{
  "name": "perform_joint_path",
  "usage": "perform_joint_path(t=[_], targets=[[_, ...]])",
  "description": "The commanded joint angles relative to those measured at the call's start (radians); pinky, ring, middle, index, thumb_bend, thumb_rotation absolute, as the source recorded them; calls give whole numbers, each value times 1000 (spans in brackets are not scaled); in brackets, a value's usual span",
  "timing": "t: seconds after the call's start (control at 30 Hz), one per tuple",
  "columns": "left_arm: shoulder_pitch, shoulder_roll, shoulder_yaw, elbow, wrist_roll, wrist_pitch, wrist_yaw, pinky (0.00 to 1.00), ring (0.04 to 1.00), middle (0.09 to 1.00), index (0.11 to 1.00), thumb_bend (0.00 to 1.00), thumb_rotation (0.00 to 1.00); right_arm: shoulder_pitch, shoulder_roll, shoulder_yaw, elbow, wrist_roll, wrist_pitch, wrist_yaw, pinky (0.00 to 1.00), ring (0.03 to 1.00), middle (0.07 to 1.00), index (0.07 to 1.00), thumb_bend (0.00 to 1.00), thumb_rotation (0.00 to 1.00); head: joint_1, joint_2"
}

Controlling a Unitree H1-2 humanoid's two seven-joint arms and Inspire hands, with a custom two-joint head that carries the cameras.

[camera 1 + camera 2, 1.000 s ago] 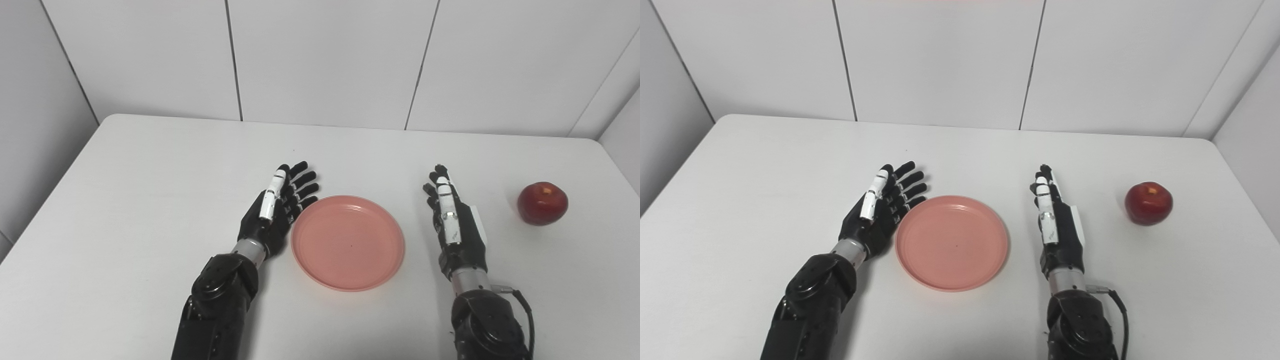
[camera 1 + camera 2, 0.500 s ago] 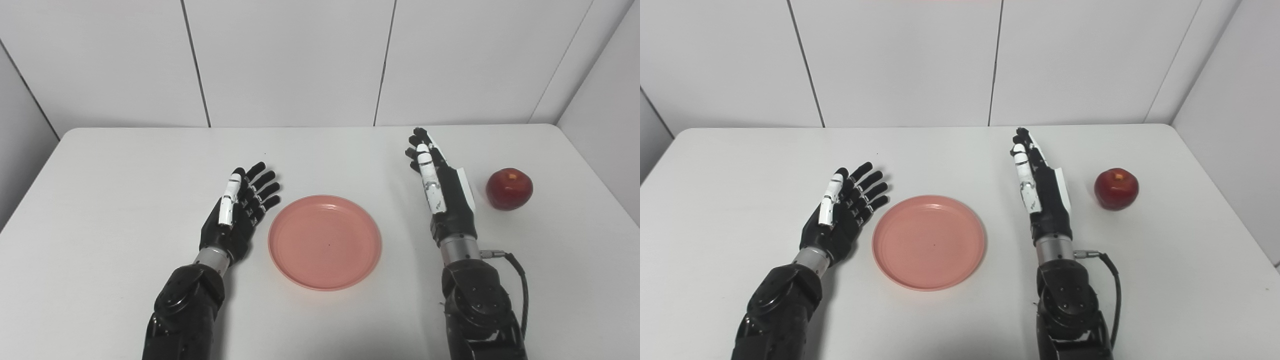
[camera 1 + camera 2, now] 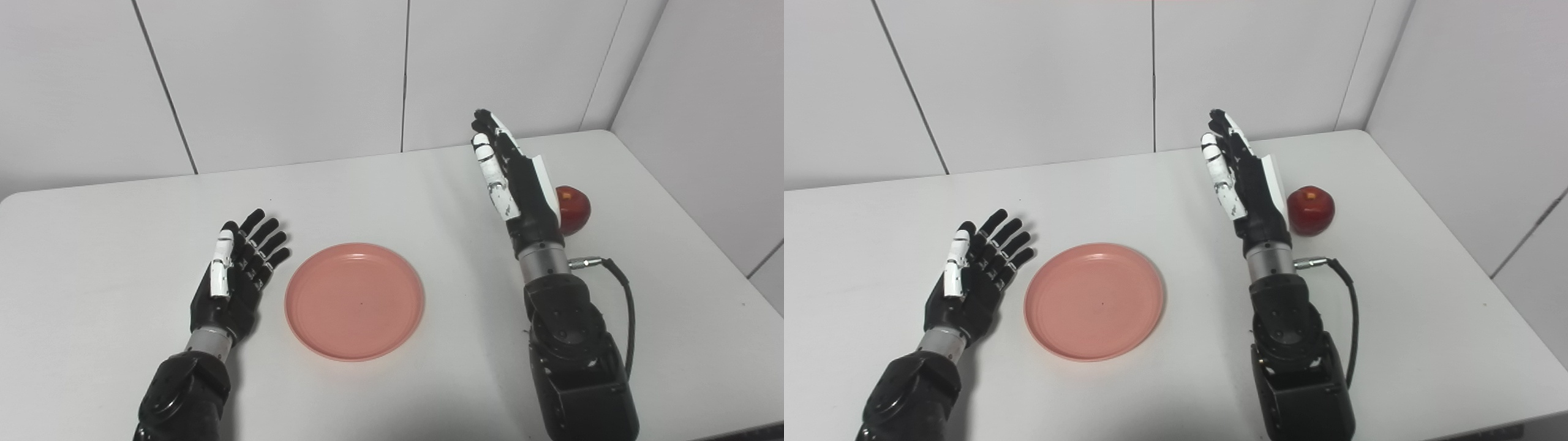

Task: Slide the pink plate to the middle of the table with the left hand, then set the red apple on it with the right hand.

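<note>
A pink plate (image 3: 354, 300) lies flat on the white table (image 3: 110, 245), nothing on it. My left hand (image 3: 236, 275) rests open just left of the plate, a small gap away, fingers spread and pointing up the table. A red apple (image 3: 1311, 210) sits on the table toward the right side. My right hand (image 3: 1240, 180) is raised and open, fingers straight, standing just left of the apple without holding it. In the left eye view the hand (image 3: 514, 177) hides the apple's (image 3: 574, 210) left part.
White wall panels (image 3: 282, 73) close the table's back and right sides. The table's right edge (image 3: 1445, 245) runs close beyond the apple. A black cable (image 3: 1350, 306) loops from my right forearm.
The camera has swung to the right. My right hand has lifted and moved forward and rightward to beside the apple. My left hand has drawn a little back from the plate.
</note>
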Motion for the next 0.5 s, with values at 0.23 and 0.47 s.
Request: perform_joint_path(t=[0.23,0.47], targets=[[-7,13,3,46,-2,-29,-9,857,872,876,861,360,1000,-56,-81,3,-93,-185,41,19,765,856,882,885,714,693,-16,-20],[-7,14,6,59,-13,-40,-20,863,874,879,866,359,1000,-52,-106,-51,-130,-276,54,63,789,867,893,920,825,491,-17,-36]])
